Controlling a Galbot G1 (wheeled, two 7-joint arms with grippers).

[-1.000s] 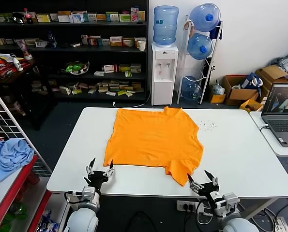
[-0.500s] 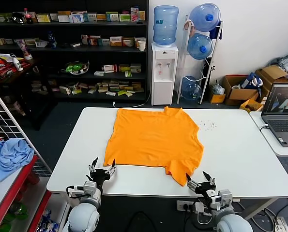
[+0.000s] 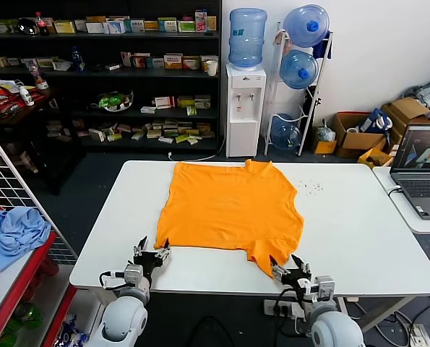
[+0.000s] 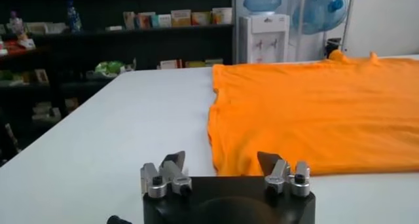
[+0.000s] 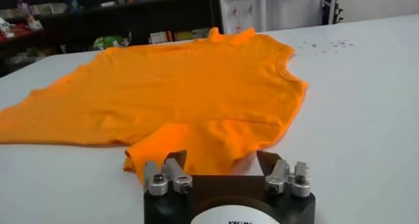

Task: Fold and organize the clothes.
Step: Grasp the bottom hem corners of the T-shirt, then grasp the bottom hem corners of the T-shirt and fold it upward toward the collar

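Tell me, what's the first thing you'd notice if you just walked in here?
The bright orange T-shirt spread in the middle of the white table. Next, the left gripper and right gripper, both open, at the table's near edge by the shirt's near corners. Behind stands a water dispenser.

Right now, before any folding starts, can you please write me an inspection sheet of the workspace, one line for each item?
Surface: white table, bare around the shirt.
Job's things: orange T-shirt lies spread flat, one corner bunched at the near edge.
Clutter: small specks on the far right of the table.
Grippers: left tool open at the near edge, close to the shirt's near left corner; right tool open at the bunched corner; neither holds cloth.
Cables: thin wires at both wrists; power strip under the table.
Surroundings: shelves, water dispenser, laptop on a side table, blue cloth on a rack.
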